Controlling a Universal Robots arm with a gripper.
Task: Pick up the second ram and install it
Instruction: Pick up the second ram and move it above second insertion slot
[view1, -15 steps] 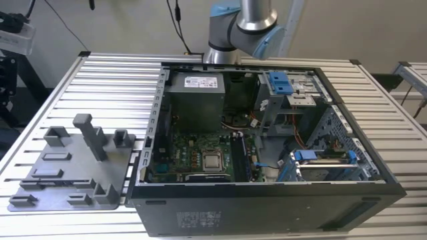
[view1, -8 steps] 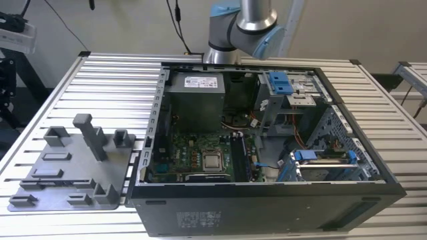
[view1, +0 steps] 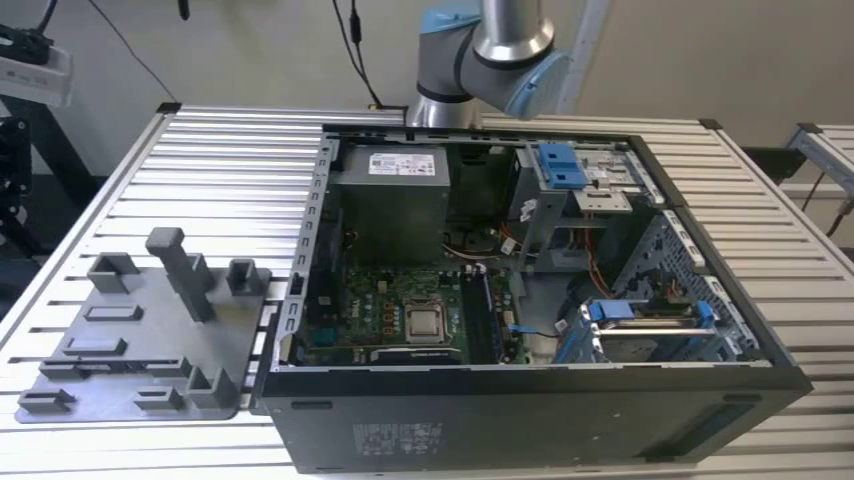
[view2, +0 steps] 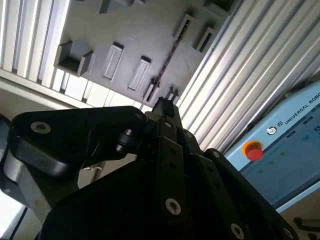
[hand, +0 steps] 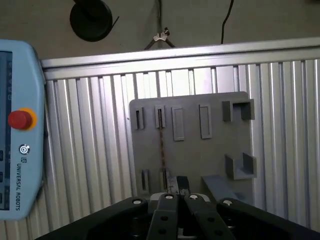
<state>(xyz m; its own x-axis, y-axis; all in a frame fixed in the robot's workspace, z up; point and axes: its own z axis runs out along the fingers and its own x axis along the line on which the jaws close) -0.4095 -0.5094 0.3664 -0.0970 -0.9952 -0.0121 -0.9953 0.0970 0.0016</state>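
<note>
Ribbed table (hand: 90, 150) below, clenched hand (hand: 182, 184) hangs above the second ram (hand: 161, 145) in the tray (hand: 215, 150).

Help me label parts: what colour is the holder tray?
Grey holder tray, clearest in the first wrist view.

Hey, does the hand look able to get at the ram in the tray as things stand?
Probably yes. In the first wrist view the ram stands on edge in the tray with nothing covering it, and the hand hangs over the tray near one end of it.
</note>
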